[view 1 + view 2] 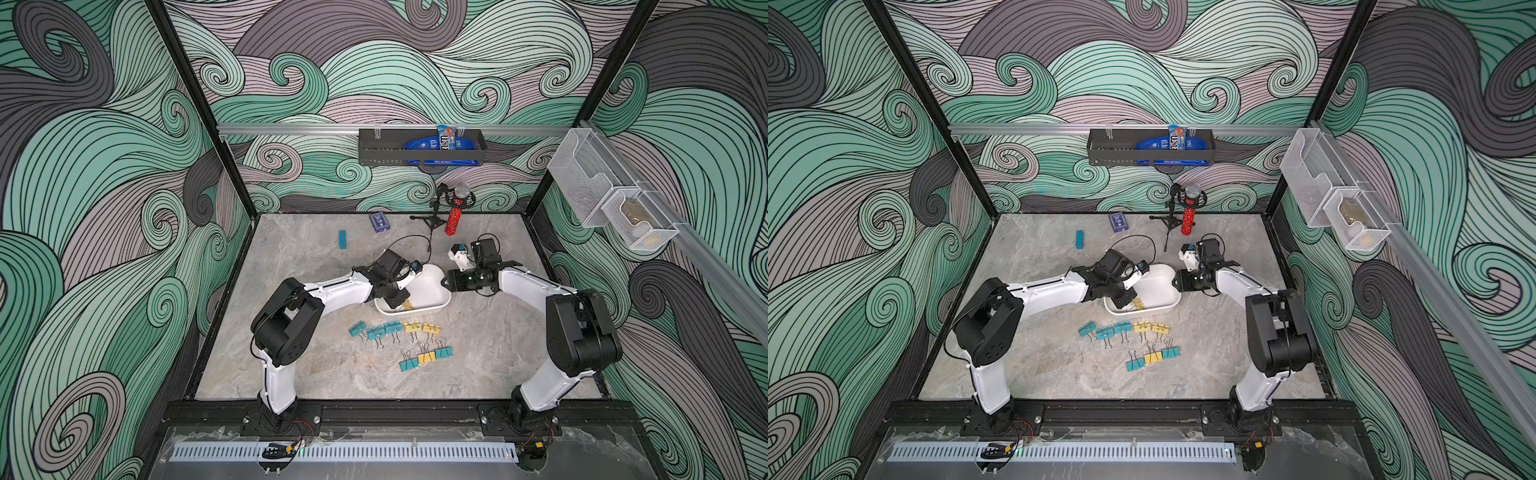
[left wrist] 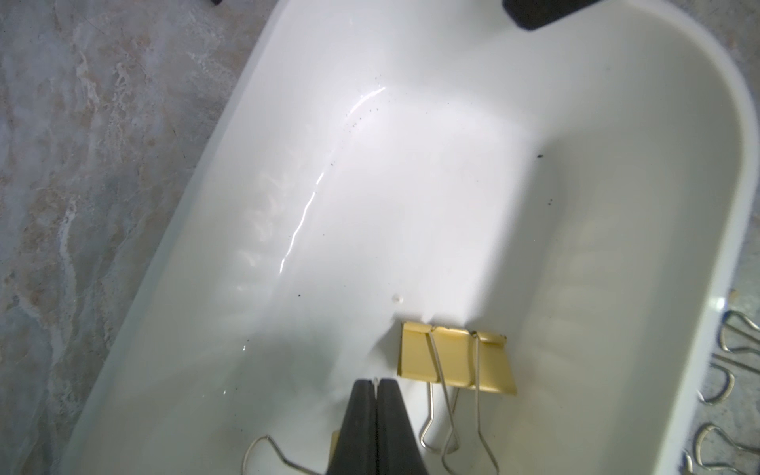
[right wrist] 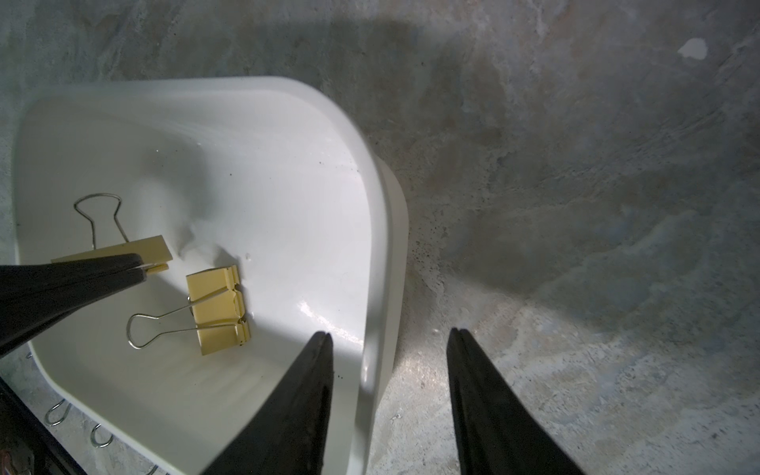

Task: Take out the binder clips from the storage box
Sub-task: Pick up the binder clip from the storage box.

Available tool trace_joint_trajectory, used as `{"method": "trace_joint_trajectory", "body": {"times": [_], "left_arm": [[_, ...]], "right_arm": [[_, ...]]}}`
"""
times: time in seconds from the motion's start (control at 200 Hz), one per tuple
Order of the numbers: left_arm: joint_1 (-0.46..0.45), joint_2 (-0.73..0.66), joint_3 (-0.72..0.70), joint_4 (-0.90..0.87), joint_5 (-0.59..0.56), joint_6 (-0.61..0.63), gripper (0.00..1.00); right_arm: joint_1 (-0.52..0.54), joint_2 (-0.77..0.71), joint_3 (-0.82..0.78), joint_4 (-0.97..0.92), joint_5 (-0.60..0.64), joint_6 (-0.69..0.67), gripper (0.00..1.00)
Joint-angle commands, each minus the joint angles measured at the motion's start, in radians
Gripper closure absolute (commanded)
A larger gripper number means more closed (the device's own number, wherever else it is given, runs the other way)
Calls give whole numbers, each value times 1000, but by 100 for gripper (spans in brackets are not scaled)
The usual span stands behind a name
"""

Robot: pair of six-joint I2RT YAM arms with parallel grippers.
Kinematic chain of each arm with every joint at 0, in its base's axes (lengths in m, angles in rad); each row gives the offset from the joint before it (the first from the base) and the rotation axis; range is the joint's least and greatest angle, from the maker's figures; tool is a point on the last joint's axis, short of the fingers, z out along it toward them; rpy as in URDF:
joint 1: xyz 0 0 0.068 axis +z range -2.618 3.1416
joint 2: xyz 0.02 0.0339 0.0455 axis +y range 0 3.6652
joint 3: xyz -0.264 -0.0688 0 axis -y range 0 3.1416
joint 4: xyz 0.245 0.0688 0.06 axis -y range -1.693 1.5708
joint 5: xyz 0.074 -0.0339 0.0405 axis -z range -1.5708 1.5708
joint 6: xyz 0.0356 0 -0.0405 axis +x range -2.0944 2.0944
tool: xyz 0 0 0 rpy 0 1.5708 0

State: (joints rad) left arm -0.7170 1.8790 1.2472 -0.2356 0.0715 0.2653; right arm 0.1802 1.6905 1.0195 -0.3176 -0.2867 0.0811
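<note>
The marble table is carrying the whole setup, and both arms are reaching in toward its middle. The storage box is sitting open side up between the two grippers. In both top views its near long wall is facing the clips on the table. There are eight of them, teal and yellow, lying in two loose rows near that wall.

The right gripper is standing astride the box's end wall, one finger inside and one outside, jaws partway apart. A gap is showing on each side of the wall, so it is reading as not clamped.

The left gripper is reaching down into the near part of the box with its jaws closed, pinching the held yellow clip. Whether wire or body edge is sitting between the pads is unclear. The clip's wire loop is sticking out past the fingers.

The loose yellow clip is lying flat on the box floor just beside the left fingers, apart from them. Its long axis is running roughly parallel to them, with the handles pointing back toward the left wrist.

Judgement: the near wall is standing between the held clip and the rows outside, so the lift is needing to clear the rim before travelling. The left arm is also looking the nearer one for the loose clip.
</note>
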Motion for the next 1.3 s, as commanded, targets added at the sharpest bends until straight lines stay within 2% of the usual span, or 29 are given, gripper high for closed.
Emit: {"method": "trace_joint_trajectory", "body": {"times": [0.0,0.265,0.415,0.605,0.76,0.916,1.086,1.296], "left_arm": [[-4,-65,-1,73,14,-19,100],[-1,-195,-81,188,43,-63,100],[11,-303,-142,247,146,-119,100],[17,-464,-288,315,263,-220,100],[17,-623,-497,470,357,-330,96],[18,-747,-647,521,388,-442,95],[16,-843,-784,626,446,-536,95],[15,-891,-848,596,483,-597,94]], "right_arm": [[4,15,1,6,-2,-14,52],[4,14,2,7,0,-14,52],[5,13,4,7,0,-15,52],[5,11,2,7,-2,-15,52],[4,14,4,8,-6,-14,52],[5,15,3,9,-6,-13,53],[5,12,3,9,-9,-13,53],[4,10,1,8,-6,-13,53]]}}
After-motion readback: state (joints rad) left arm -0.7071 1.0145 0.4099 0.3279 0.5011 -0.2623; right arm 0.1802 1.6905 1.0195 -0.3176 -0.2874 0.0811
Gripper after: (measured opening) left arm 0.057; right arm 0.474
